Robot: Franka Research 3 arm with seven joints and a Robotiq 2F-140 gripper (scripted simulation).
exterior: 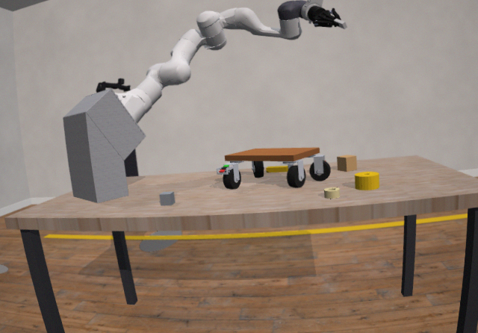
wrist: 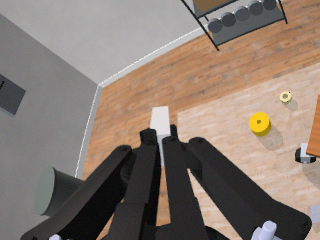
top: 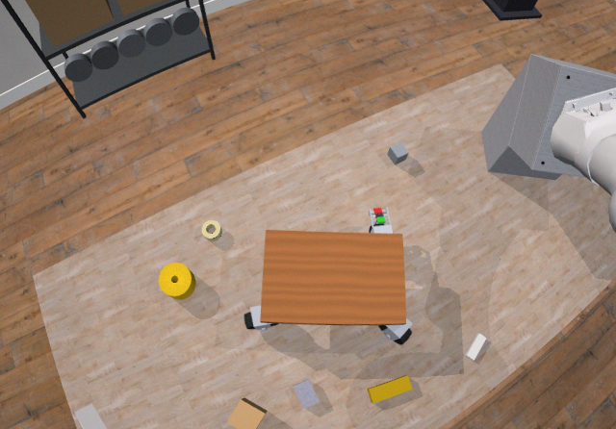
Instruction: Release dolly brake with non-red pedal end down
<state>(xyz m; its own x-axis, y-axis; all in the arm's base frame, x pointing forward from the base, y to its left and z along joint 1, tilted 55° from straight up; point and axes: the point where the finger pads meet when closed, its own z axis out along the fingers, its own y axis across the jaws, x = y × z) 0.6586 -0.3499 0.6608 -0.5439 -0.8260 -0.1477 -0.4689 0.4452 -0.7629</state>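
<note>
The dolly [top: 333, 276] has a brown wooden deck and stands on its four black wheels on the table; it also shows in the exterior view [exterior: 275, 163]. Its brake pedal [top: 379, 215] sticks out at one caster, with a red end and a green end; from the side [exterior: 224, 168] the red end lies lower than the green end. My gripper [exterior: 337, 22] is shut on a pale bar, high in the air far above the dolly. In the wrist view the closed fingers [wrist: 160, 127] point out over the floor past the table's edge.
On the table lie a grey cube [top: 397, 153], a yellow spool [top: 175, 279], a pale tape ring [top: 209, 227], a yellow bar [top: 389, 389], a white block [top: 475, 346], a grey tile [top: 305, 392] and a tan box [top: 245, 415]. The grey robot base [exterior: 100, 145] stands at one end.
</note>
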